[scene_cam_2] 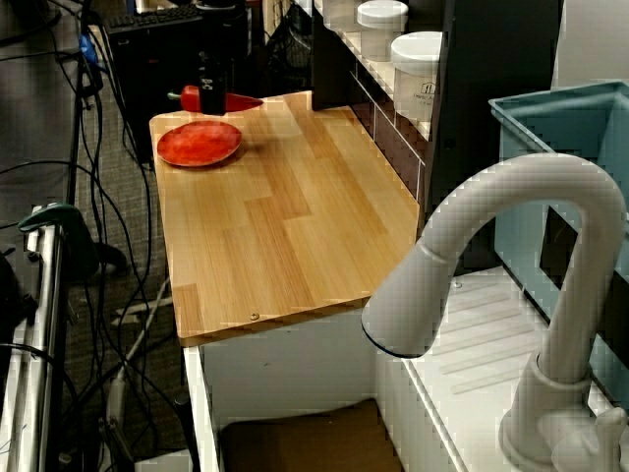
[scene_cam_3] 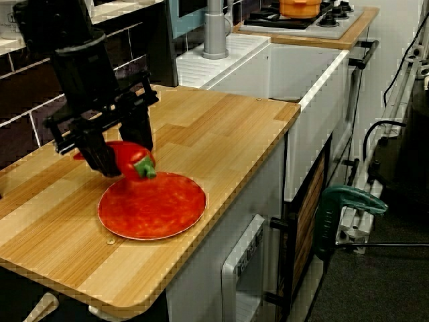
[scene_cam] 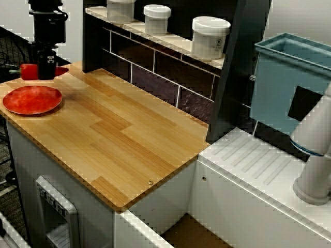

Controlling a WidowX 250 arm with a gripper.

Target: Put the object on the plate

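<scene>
The red pepper [scene_cam_3: 131, 159] with its green stem [scene_cam_3: 146, 169] is held between the fingers of my black gripper [scene_cam_3: 124, 151], which is shut on it. In the view from the counter's end, the pepper hangs at the far rim of the red-orange plate [scene_cam_3: 153, 206], stem pointing toward the plate. In the view from above, the gripper [scene_cam: 46, 68] holds the pepper [scene_cam: 29, 72] just behind the plate [scene_cam: 32, 99], at the counter's far left corner. The view past the faucet shows the pepper [scene_cam_2: 236, 101] and plate [scene_cam_2: 199, 144] at the counter's far end.
Three white lidded jars [scene_cam: 210, 37] stand on a shelf along the dark tiled back wall. A light blue bin [scene_cam: 289, 77] and a white faucet [scene_cam_2: 521, 246] are at the sink end. A stove with an orange pot [scene_cam_3: 299, 7] lies beyond.
</scene>
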